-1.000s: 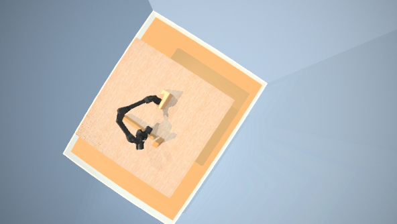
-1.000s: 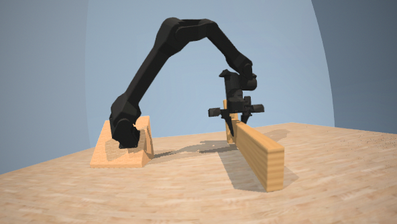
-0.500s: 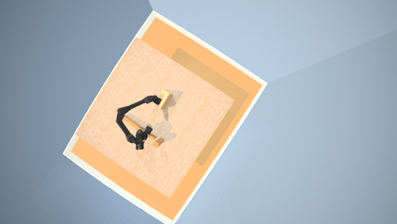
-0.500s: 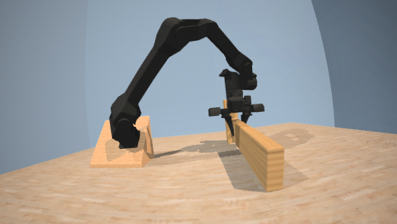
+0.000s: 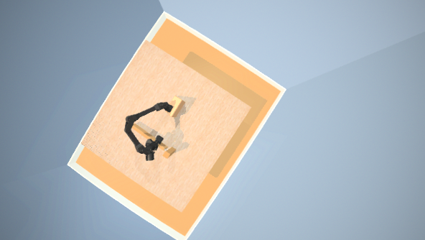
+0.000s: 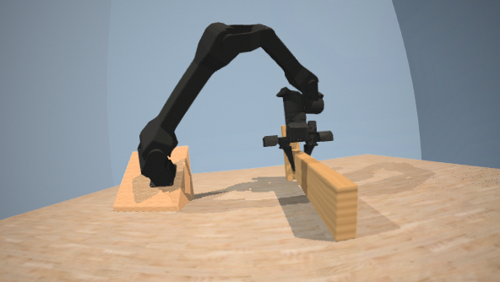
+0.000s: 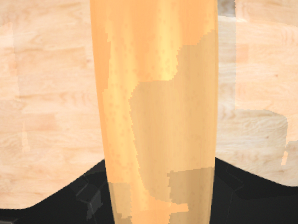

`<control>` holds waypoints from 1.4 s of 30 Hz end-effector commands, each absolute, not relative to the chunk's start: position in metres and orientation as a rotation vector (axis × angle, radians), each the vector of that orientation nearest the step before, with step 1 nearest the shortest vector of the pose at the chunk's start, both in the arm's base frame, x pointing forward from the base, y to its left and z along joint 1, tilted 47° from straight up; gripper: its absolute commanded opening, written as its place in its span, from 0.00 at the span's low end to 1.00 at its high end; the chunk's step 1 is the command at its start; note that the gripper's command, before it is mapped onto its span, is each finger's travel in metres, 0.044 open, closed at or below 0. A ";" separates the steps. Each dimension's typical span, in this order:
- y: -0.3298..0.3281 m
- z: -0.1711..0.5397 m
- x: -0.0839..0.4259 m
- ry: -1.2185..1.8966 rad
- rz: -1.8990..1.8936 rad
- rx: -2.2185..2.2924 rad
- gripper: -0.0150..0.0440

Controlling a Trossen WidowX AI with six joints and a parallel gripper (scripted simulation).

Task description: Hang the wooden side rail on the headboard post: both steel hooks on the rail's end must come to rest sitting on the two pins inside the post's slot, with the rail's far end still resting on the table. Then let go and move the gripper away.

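The wooden side rail (image 5: 143, 131) (image 6: 327, 183) (image 7: 155, 55) stands on its narrow edge. In the exterior view its near, far-from-post end touches the table. My gripper (image 6: 301, 161) (image 7: 152, 152) is shut on the rail toward its post end, with one finger on each side. The headboard post (image 5: 169, 152) (image 6: 289, 172) stands upright just beyond that end, in line with the rail, partly behind the rail and gripper in the exterior view. The steel hooks, the pins and the slot cannot be made out, so I cannot tell whether the hooks touch the pins.
The arm's wooden wedge base (image 5: 177, 107) (image 6: 145, 203) stands on the table (image 5: 201, 118) (image 6: 127, 249), left of the rail in the exterior view. The arm arches high from it to the rail. Shadows of arm and rail fall around the post.
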State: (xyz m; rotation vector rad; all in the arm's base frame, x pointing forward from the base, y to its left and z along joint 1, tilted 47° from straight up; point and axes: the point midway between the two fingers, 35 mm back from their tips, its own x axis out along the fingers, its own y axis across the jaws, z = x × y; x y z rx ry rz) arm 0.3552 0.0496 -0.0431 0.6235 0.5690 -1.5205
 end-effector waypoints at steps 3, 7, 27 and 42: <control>0.057 -0.042 0.359 0.568 -1.499 0.630 0.25; 0.057 -0.042 0.359 0.568 -1.499 0.630 0.25; 0.059 -0.043 0.357 0.569 -1.499 0.630 0.25; 0.059 -0.046 0.356 0.569 -1.499 0.630 0.25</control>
